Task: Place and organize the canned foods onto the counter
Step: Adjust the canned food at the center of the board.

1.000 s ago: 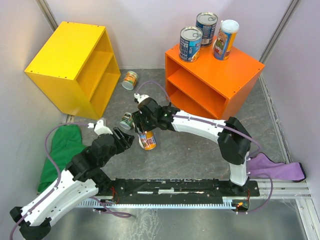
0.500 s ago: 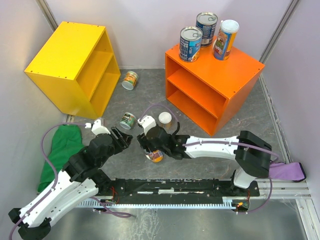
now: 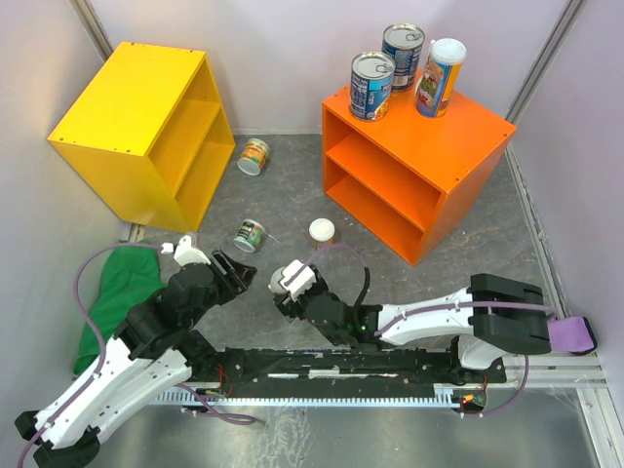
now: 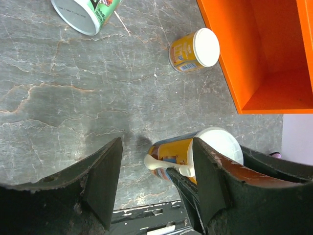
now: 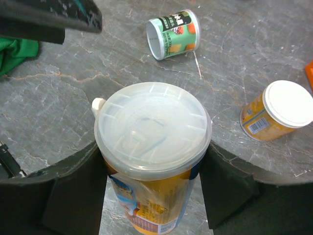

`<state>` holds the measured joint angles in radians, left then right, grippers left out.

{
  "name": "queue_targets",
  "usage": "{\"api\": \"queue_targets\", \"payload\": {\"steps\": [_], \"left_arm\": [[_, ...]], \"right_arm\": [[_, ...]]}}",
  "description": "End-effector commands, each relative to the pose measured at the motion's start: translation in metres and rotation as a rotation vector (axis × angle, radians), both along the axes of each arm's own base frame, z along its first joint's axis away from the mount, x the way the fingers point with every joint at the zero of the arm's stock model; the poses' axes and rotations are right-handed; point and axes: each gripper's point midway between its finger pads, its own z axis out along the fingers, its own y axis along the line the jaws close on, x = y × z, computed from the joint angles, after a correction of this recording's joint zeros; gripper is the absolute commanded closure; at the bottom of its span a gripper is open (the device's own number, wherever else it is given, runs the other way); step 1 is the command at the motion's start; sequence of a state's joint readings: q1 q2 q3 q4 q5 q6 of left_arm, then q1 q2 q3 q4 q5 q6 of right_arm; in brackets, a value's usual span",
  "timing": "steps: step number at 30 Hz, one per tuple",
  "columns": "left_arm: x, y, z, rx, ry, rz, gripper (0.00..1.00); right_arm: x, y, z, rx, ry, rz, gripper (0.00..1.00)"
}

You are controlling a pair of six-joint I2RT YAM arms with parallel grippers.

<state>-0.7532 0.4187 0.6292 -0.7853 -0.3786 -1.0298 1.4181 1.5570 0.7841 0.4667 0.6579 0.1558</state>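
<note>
A yellow cabinet [image 3: 136, 127] with one inner shelf stands at the far left of the grey marbled tabletop [image 3: 292, 195], open side facing right. A green cloth [image 3: 122, 283] lies crumpled near its front corner. A purple cloth [image 3: 570, 336] lies at the right edge.

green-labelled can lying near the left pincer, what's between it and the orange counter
A short white-lidded can stands upright between the green-labelled can and the orange counter, touching neither. The top view shows it, the left wrist view too.
</note>
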Motion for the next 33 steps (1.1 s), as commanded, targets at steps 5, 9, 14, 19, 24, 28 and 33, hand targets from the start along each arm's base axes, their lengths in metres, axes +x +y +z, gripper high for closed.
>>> {"api": "queue_targets", "payload": {"steps": [5,9,14,19,24,28,33], "left_arm": [[-0.001,-0.008,0.008,-0.113,-0.057,-0.01,0.35],[-0.001,-0.011,-0.001,-0.113,-0.066,-0.033,0.36],[0.0,-0.014,-0.002,-0.1,-0.073,-0.05,0.36],[0.001,-0.015,0.0,-0.085,-0.072,-0.061,0.36],[0.001,-0.016,0.0,-0.077,-0.069,-0.072,0.36],[-0.001,-0.017,-0.003,-0.077,-0.06,-0.078,0.36],[-0.004,-0.014,0.002,-0.081,-0.059,-0.076,0.36]], "right_arm": [[-0.02,-0.004,0.053,0.375,-0.185,-0.127,0.77],[-0.04,-0.006,0.026,0.337,-0.212,-0.169,0.77],[-0.061,-0.004,0.013,0.324,-0.186,-0.183,0.7],[-0.069,-0.011,0.015,0.282,-0.187,-0.246,0.46],[-0.07,-0.017,0.001,0.28,-0.108,-0.263,0.08],[-0.07,-0.02,-0.006,0.28,-0.074,-0.278,0.0],[-0.074,-0.025,0.006,0.248,-0.073,-0.285,0.0]]}}
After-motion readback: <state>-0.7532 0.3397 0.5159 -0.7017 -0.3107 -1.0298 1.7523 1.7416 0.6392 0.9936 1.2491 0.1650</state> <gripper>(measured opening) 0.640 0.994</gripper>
